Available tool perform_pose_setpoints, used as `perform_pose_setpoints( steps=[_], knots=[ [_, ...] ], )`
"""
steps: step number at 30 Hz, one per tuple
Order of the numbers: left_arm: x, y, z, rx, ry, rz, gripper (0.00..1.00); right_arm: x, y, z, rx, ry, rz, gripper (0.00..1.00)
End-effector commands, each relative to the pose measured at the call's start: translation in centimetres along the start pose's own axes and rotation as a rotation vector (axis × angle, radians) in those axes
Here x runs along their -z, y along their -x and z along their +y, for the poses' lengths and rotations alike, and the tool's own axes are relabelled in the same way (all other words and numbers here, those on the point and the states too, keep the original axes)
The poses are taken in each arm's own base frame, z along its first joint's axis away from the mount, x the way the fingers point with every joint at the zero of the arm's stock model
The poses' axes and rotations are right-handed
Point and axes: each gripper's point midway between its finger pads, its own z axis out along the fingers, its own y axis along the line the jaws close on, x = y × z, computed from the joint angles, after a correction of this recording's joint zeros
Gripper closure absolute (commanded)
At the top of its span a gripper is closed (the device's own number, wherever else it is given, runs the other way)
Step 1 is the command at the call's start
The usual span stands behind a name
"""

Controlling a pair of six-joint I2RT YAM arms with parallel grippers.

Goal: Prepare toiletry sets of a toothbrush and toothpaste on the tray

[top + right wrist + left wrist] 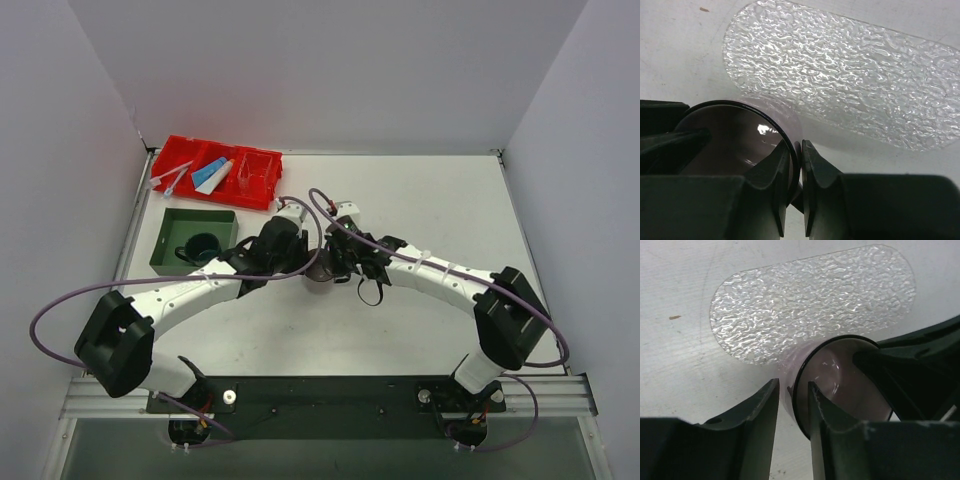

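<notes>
The clear, bumpy oval tray [815,300] [850,75] lies bare on the white table, just beyond both grippers. Between them stands a pinkish translucent cup [318,280] [840,375] [735,135] with a dark rim. My right gripper [797,145] [337,268] is shut on the cup's wall, one finger inside and one outside. My left gripper [793,385] [300,262] straddles the opposite wall, open, with a gap showing at its outer finger. Pale toothbrushes [172,180] and a blue toothpaste tube [216,170] beside a whitish one [205,185] lie in the red bin [265,195].
A dark green square tray [172,225] holding a dark mug [203,247] sits left of the left arm, in front of the red bin. The bin's right compartment holds something clear [255,172]. White walls close in the table on three sides.
</notes>
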Motion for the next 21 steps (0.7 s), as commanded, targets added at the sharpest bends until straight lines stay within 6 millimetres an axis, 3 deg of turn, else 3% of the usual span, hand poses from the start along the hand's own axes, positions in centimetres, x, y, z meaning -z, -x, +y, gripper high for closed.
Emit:
perform_pose_setpoints(
  steps=[1, 2, 5, 12, 14, 17, 21],
  knots=[
    [2.2, 4.8, -4.4, 0.019, -0.200, -0.137, 0.52, 1.5, 2.9, -1.9, -0.030, 0.022, -0.093, 1.00],
    [2.4, 4.7, -4.6, 0.014, -0.213, -0.136, 0.43, 1.6, 3.0, -2.2, -0.030, 0.024, -0.095, 1.00],
    [3.0, 5.3, -5.0, 0.007, -0.242, -0.163, 0.30, 2.2, 3.5, -3.5, -0.016, 0.028, -0.109, 1.00],
    [3.5, 6.0, -4.5, -0.005, -0.241, -0.195, 0.21, 3.9, 4.7, -6.4, 0.124, 0.043, -0.139, 1.00],
    [3.6, 6.4, -4.1, 0.004, -0.235, -0.204, 0.20, 4.1, 4.7, -6.6, 0.165, 0.132, -0.121, 1.00],
    [4.0, 7.8, -2.4, 0.044, -0.210, -0.233, 0.20, 4.2, 4.2, -7.3, 0.205, 0.199, -0.080, 1.00],
    [4.9, 9.9, 0.6, 0.085, -0.156, -0.294, 0.20, 4.0, 4.6, -11.1, 0.178, 0.168, -0.043, 1.00]
  ],
)
